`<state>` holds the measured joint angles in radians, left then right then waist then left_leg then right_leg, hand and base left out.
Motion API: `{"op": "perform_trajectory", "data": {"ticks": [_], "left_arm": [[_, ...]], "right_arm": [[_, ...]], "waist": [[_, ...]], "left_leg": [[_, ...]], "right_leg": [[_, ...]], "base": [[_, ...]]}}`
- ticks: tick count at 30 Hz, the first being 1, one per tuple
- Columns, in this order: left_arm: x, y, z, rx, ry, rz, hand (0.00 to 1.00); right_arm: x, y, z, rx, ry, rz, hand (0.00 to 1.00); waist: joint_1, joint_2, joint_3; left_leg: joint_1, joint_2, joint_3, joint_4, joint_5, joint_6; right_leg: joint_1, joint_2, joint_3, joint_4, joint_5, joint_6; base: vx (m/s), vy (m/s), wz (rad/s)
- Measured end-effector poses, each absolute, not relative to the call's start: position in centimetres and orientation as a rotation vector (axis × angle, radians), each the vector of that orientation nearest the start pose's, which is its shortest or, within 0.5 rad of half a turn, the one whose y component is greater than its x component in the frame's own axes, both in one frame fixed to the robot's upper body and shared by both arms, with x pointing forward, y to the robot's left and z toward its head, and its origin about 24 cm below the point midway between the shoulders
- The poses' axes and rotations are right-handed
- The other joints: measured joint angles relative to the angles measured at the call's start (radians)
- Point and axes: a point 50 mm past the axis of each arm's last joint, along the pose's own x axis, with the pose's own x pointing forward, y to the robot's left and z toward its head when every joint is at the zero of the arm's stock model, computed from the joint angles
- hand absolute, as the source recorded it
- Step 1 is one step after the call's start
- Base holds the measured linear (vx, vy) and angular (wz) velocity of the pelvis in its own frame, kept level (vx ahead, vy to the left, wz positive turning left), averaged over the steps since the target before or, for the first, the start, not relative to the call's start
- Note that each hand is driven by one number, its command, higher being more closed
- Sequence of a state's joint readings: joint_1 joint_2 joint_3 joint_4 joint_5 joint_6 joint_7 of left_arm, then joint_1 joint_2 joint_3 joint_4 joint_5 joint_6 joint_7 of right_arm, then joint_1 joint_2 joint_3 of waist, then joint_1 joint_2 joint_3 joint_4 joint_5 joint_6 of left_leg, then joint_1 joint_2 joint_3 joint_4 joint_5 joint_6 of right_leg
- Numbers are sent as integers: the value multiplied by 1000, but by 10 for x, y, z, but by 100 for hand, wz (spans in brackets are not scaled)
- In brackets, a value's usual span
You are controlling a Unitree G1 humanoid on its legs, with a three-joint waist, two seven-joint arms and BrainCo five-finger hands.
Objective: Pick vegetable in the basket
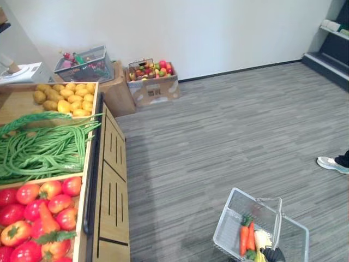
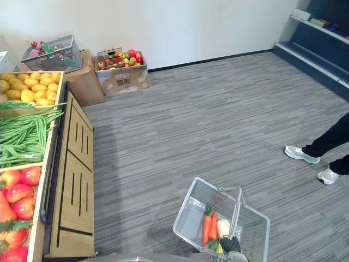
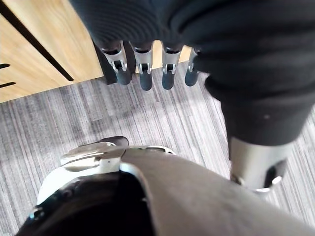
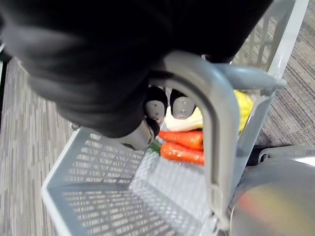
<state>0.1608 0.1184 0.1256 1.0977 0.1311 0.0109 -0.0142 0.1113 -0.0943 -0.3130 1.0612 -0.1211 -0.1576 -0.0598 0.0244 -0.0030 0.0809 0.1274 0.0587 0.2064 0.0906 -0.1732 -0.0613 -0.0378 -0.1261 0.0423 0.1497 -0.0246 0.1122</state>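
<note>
Right wrist view: right fingers (image 4: 156,107) wrap grey basket (image 4: 98,201) handle (image 4: 217,128) above orange carrots (image 4: 181,146); left fingers (image 3: 145,66) relaxed.

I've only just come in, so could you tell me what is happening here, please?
The robot stands beside a wooden produce stand with potatoes, green beans and tomatoes. Its right hand has its fingers curled round the handle of a grey basket, which holds two carrots and a pale vegetable. Its left hand hangs open near the stand, holding nothing.
</note>
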Motion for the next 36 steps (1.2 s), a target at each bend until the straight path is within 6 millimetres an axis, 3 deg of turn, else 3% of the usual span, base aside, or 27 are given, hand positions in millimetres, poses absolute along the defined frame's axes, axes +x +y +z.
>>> {"op": "perform_trajectory", "data": {"ticks": [5,10,12,21,24,36], "left_arm": [[49,217,-168,134,1277,135,0],[48,232,-165,118,1271,202,0],[48,233,-165,112,1265,221,0],[24,228,-169,-142,1288,476,0],[19,226,-170,-187,1299,503,0],[24,222,-171,-222,1296,507,0]], "right_arm": [[91,-230,-152,-114,977,-323,100],[95,-209,-157,-93,995,-264,100],[94,-208,-158,-85,1003,-261,100],[83,-210,-162,-77,1058,-277,100],[81,-210,-162,-76,1063,-277,100],[80,-206,-164,-56,1085,-245,100]], "waist": [[-8,-12,3],[6,-82,9],[4,-87,9],[8,-59,-22],[7,-44,-26],[4,-44,-26]], "left_leg": [[0,-3,1,17,-44,36],[-53,-32,3,50,-48,41],[-71,-29,-19,58,-47,41],[-60,-26,-120,2,-9,26],[-40,-27,-135,-20,-7,23],[-16,-46,-141,-21,-7,23]], "right_leg": [[-63,-5,-29,107,0,-1],[-42,-40,-68,-29,1,1],[-29,-42,-96,-50,8,13],[65,-32,-220,-169,36,27],[98,-30,-241,-194,37,27],[146,-49,-266,-224,37,27]], "base": [[-41,33,-15],[-106,13,-10],[-49,-44,27],[44,-44,35],[100,-10,16],[36,2,3]]}}
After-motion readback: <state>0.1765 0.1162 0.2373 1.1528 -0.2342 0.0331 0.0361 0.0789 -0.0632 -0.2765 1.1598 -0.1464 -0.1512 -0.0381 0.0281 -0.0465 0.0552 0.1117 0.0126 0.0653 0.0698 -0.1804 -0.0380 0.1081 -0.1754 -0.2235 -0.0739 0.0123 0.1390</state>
